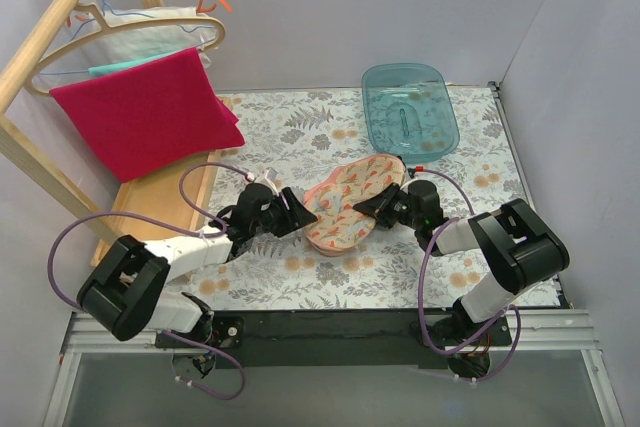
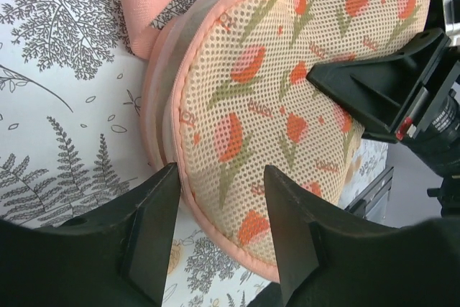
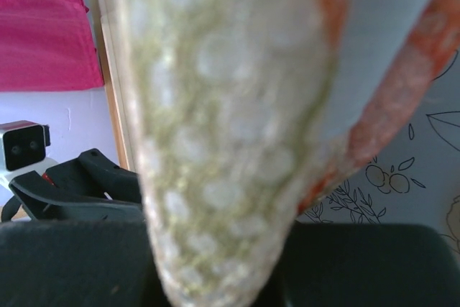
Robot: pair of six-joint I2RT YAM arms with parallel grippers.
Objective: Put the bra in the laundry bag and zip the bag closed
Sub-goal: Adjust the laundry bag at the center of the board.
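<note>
One laundry bag (image 1: 350, 202) and one teal tub (image 1: 410, 107) are lying here. One red towel (image 1: 145, 117) is hanging at the left.

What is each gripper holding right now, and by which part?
Right gripper pinches the laundry bag by its side edge. Left gripper holds nothing: its jaws stand open astride the bag's end.

No legible text — only tiny orange marks on the laundry bag (image 2: 287, 106), unreadably small.
</note>
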